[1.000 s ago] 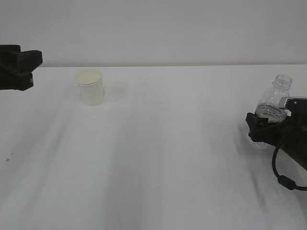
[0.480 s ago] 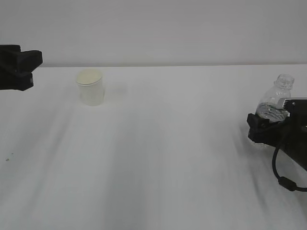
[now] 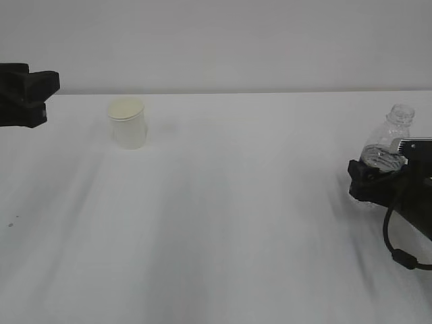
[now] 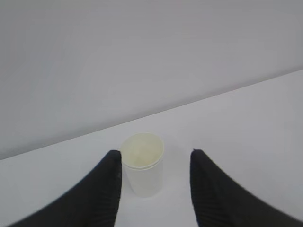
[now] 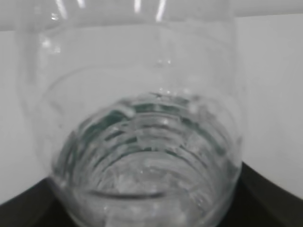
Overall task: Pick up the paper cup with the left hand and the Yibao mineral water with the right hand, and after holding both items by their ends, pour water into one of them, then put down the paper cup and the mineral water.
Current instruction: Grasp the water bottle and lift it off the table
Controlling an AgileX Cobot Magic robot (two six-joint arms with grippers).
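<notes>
The paper cup [image 3: 127, 123] stands upright at the back left of the white table [image 3: 236, 223]. My left gripper [image 3: 50, 99] hovers at the far left edge, well clear of the cup, open and empty. In the left wrist view the paper cup [image 4: 142, 163] stands ahead of the left gripper [image 4: 154, 153], framed by its spread black fingers. At the far right, the Yibao mineral water [image 3: 388, 138] leans slightly right with its capless neck up. My right gripper [image 3: 370, 177] is shut on its lower body. The clear ribbed bottle [image 5: 142, 142] fills the right wrist view, with the right gripper [image 5: 147, 208] pressing it from both lower corners.
A plain pale wall runs behind the table's back edge. A black cable [image 3: 395, 243] loops down from the right arm near the table's right front. A tiny dark speck [image 3: 10, 224] lies at the front left.
The right gripper's fingers have closed in on the bottle, which has tipped a little to the right. The left gripper and the cup have not moved.
</notes>
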